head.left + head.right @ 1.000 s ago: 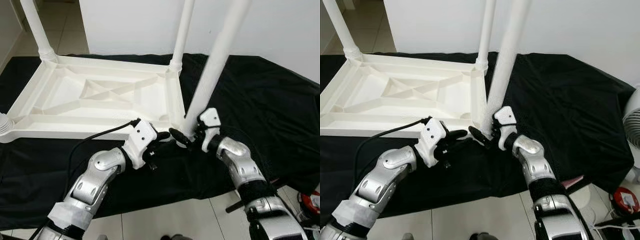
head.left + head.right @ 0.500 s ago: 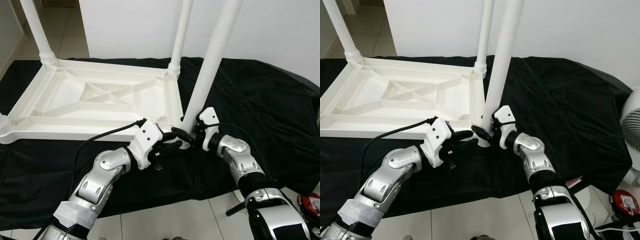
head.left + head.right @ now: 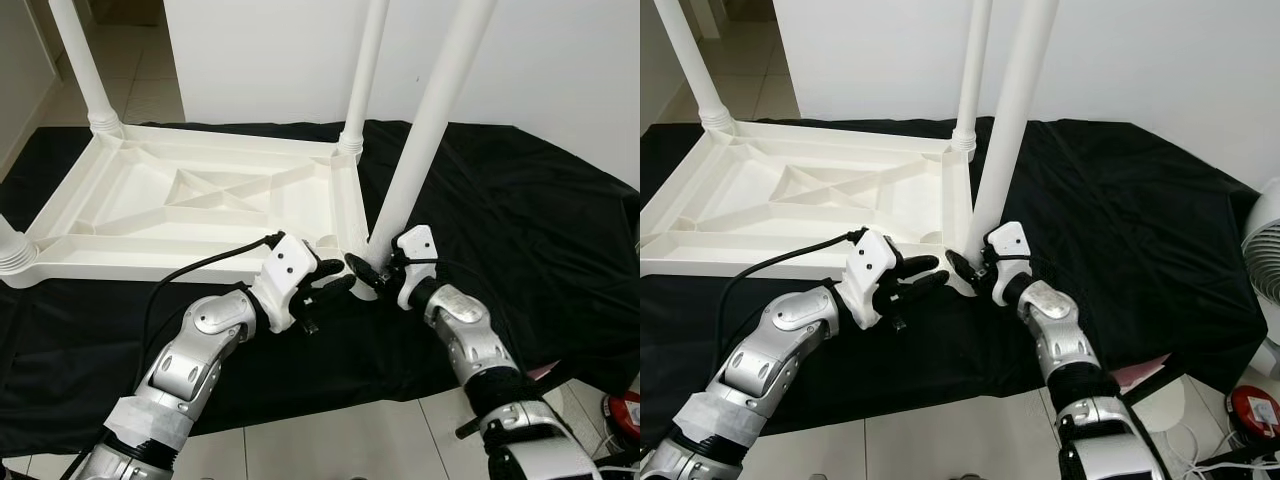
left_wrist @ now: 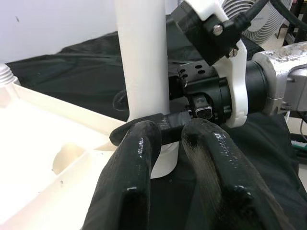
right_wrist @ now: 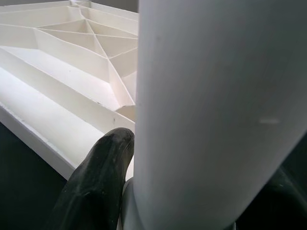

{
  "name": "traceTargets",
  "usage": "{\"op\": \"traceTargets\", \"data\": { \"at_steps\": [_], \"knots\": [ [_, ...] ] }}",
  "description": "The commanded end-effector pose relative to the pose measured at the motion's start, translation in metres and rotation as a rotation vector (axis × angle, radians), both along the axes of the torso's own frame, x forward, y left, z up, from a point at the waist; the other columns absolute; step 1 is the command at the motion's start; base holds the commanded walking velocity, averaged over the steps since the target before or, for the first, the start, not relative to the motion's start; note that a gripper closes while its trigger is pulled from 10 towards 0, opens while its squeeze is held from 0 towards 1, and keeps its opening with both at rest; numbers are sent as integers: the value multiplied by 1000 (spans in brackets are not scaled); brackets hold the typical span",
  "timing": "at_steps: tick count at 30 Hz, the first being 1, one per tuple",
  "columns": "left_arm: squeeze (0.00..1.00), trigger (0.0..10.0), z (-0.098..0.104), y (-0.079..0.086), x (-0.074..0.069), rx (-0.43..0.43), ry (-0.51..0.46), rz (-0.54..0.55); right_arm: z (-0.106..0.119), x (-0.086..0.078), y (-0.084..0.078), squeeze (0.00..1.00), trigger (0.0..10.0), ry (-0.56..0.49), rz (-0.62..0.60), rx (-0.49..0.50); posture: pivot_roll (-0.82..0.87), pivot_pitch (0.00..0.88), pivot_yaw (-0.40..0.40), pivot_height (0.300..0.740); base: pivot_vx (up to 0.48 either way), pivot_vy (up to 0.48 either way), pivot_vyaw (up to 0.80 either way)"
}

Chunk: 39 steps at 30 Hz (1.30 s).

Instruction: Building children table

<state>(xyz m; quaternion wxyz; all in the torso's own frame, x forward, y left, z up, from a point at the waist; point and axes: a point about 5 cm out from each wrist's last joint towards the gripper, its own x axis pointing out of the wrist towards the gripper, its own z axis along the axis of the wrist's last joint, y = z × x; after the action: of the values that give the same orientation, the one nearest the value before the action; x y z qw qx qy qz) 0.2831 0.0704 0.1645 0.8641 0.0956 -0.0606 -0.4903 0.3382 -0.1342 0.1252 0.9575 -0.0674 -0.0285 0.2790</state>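
Two grippers at near right corner of upturned white plastic ribbed tabletop (image 3: 190, 200), lying on black cloth (image 3: 520, 220). Right gripper (image 3: 366, 272) clamped round base of long white cylindrical table leg (image 3: 425, 120), standing tilted in corner socket; one black finger (image 5: 98, 179) pressed against leg. Left gripper (image 3: 335, 280) just beside socket, fingers (image 4: 132, 182) slightly parted, holding nothing. Three more white legs (image 3: 362, 70) standing in other corners.
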Motion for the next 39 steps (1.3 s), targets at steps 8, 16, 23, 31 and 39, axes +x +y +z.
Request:
{"op": "traceTargets", "data": {
  "at_steps": [8, 16, 23, 31, 39],
  "knots": [
    [0, 10000, -8, 5, -1, 30, -36, 16, -24, -20, 2, 0, 10000, 92, -399, 101, 50, 0, -61, 740, 0, 0, 0],
    [0, 10000, -10, 5, -3, 31, -35, 10, -23, -32, 16, 20, 10000, 78, -545, 170, 52, 0, -55, 740, 0, 0, 0],
    [0, 10000, -11, 5, -2, 30, -29, -6, -8, -34, 16, 1000, 10000, 41, -487, 250, 49, 0, -50, 740, 0, 0, 0],
    [0, 10000, -12, 6, -2, 31, 3, -33, 2, -32, -1, 1000, 10000, 18, -335, 197, 47, 0, -46, 740, 0, 0, 0],
    [0, 10000, -13, 6, -3, 32, 19, -46, 4, -28, -23, 0, 10000, 6, -11, 4, 45, 0, -40, 740, 0, 0, 0]
  ]
}}
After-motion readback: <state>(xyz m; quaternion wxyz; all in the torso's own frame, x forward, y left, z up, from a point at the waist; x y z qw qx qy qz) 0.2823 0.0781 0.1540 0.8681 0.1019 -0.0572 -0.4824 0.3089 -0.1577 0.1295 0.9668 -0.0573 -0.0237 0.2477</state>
